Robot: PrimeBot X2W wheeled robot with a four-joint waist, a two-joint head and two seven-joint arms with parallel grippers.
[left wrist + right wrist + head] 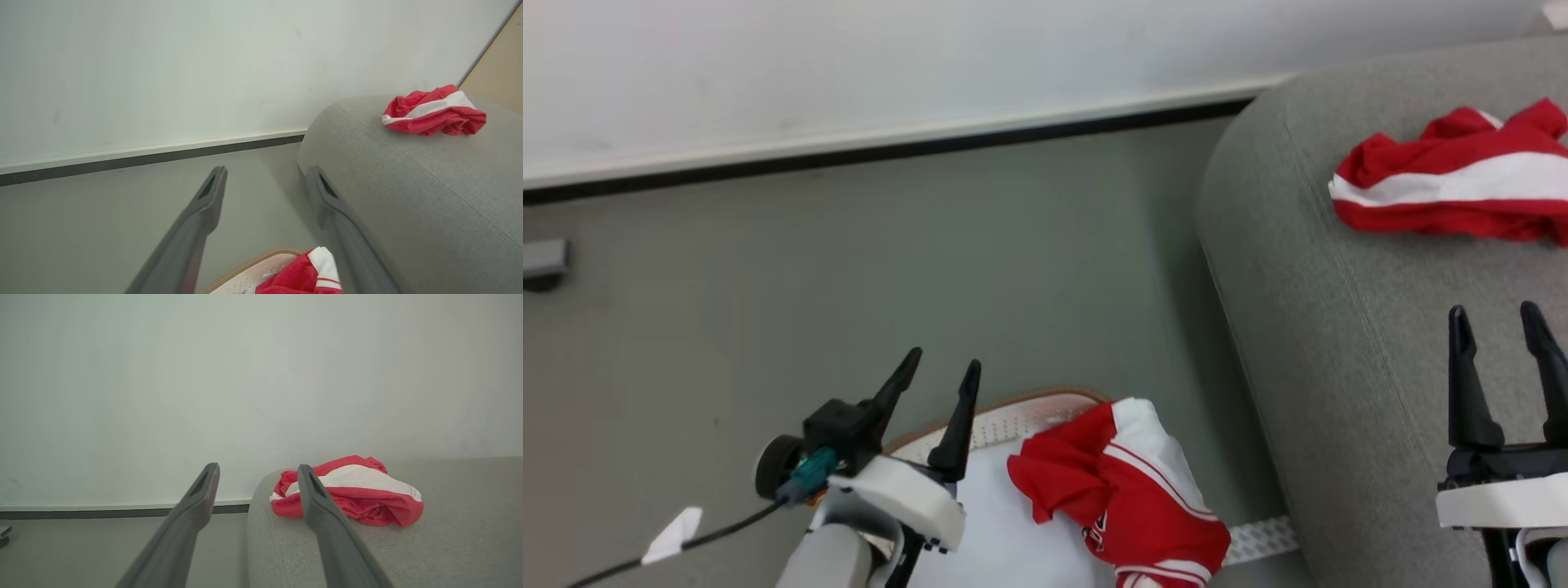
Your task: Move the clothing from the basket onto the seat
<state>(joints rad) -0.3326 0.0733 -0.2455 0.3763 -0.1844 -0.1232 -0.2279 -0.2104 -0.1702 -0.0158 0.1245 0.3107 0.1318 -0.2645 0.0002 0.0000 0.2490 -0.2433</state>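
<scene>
A crumpled red garment (1454, 175) lies on the rounded fabric sofa (1339, 367); a second garment (1127, 490) drapes over the perforated basket (1013, 423); the left gripper (944, 358) and right gripper (1493, 309) gape empty.

Even, soft indoor light; faint shadows; slightly blurred wrist views.

On the left gripper (944, 359), two long black fingers (957, 425) tapering to points, set in a black block (841, 429); behind it a white rounded shell (907, 496) and pale grey forearm (827, 562); at the side a black round knob (770, 467) and teal connector (809, 478), trailing a black cable (715, 532) with a white tag (673, 535); right gripper (1493, 309) alike, black over a white band (1499, 502); up close, a slotted recess (207, 187) near each fingertip.
</scene>
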